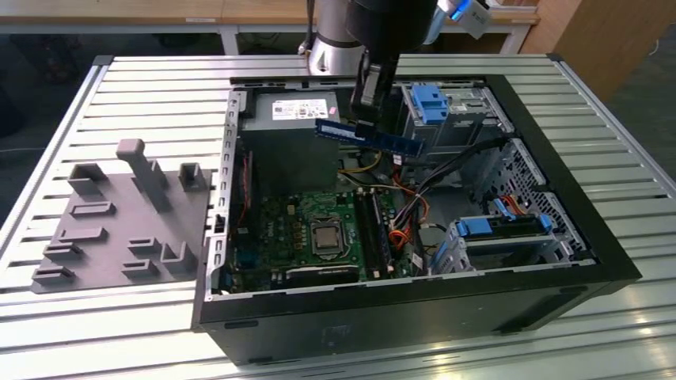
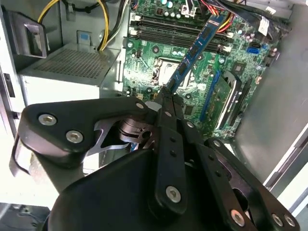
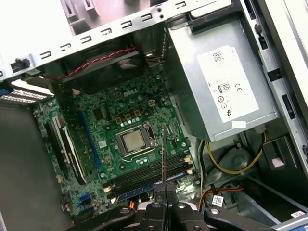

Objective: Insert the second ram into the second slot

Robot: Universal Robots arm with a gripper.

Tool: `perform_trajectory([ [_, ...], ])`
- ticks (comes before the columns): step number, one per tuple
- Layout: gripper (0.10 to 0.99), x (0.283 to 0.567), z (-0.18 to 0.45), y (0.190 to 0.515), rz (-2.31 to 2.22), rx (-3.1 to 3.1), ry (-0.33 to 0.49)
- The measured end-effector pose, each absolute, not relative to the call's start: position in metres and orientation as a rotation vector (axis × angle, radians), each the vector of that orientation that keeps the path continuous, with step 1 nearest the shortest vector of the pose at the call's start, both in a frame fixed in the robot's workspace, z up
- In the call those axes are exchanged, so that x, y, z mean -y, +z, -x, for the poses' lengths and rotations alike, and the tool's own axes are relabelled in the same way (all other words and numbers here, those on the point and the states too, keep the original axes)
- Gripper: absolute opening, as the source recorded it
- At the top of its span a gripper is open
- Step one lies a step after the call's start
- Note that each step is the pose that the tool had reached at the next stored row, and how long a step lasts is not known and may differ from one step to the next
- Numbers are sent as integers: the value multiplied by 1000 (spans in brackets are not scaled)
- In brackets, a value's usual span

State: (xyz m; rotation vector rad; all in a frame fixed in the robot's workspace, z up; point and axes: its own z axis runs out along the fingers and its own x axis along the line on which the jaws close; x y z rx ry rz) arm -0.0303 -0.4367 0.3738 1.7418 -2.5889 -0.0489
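Fixture tray: a grey moulded plastic tray with upright posts (image 1: 116, 226) lies on the slatted metal table (image 1: 158, 87) at the exterior view's left, just beside the case.
Case: a black computer tower with its side panel off (image 1: 423, 317) lies on its side, the inside facing up.
Power supply: a grey metal box with a white label (image 1: 290, 138) sits at the far end of the case.
Motherboard: a green circuit board (image 1: 301, 229) carries a square silver processor socket (image 1: 322, 235) near its middle.
Slots: long black memory slots (image 1: 370, 229) run just to the exterior view's right of the socket. In the first wrist view a blue line lies along one of them (image 3: 144, 191); it may be a module already seated, but I cannot tell.
Gripper: the black two-fingered pincer (image 1: 363, 120) is pressed together, pinching the strip near its middle, as the exterior view shows.
Second ram: the long, thin blue circuit-board strip with dark chips (image 1: 382, 137) (image 2: 199, 45) hangs in the air over the open case. It is well apart from the slots and lies crosswise to them.
Drive clips: chunky light-blue plastic clips (image 1: 428, 103) sit further right, apart from the gripper.
Progress: the strip is picked up and held over the case. By my judgement it is not yet lined up with, lowered to, or seated in a slot.
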Motion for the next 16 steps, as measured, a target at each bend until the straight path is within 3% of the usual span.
perform_trajectory([
  [16, 118, 437, 30, 373, -1535, 2719, -49],
])
